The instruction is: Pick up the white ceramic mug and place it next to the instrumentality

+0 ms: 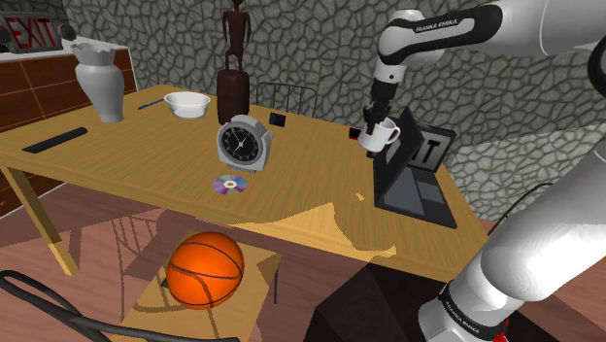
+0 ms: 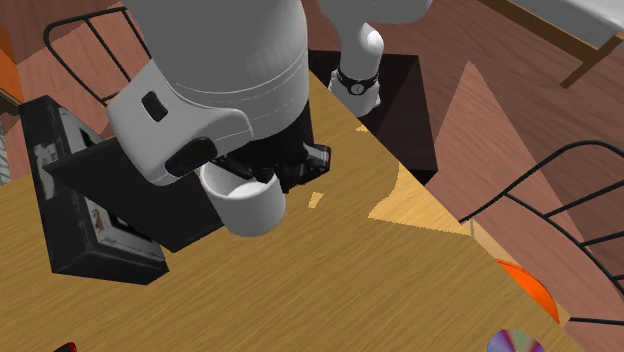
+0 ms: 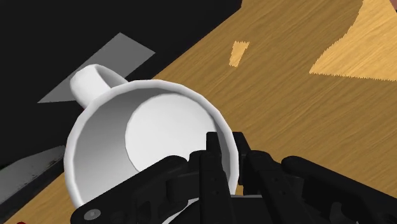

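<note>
Wrist view shows end effector [image 3: 232, 167] clasping a smooth, round white mug [image 3: 159, 130].

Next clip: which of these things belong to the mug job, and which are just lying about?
Job in hand: white mug, clasped at its rim by the gripper; black appliance it is to go next to.

Lying about: clock, disc, bowl, vase, dark figurine, basketball.

The white arm [image 1: 544, 243] is showing dark joints and white FRANKA EMIKA lettering [image 1: 436, 27]. Its jaws are looking all black.
</note>
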Robot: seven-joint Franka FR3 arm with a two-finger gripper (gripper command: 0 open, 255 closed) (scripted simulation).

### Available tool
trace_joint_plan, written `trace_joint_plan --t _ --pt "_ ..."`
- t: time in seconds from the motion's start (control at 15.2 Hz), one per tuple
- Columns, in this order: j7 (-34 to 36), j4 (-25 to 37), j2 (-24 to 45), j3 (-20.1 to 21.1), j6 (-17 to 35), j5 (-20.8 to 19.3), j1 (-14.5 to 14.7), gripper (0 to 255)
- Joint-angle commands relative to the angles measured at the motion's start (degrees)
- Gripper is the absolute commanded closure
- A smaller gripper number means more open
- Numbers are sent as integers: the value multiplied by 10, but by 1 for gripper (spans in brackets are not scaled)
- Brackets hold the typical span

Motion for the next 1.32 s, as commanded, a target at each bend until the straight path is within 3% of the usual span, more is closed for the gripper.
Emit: trace_joint_plan --t 0.0,0.66,1.25 --pt "1 14 -1 1 -15 0 0 255" --pt "87 120 81 50 -42 22 45 255" --pt "175 290 210 92 -81 33 92 255"
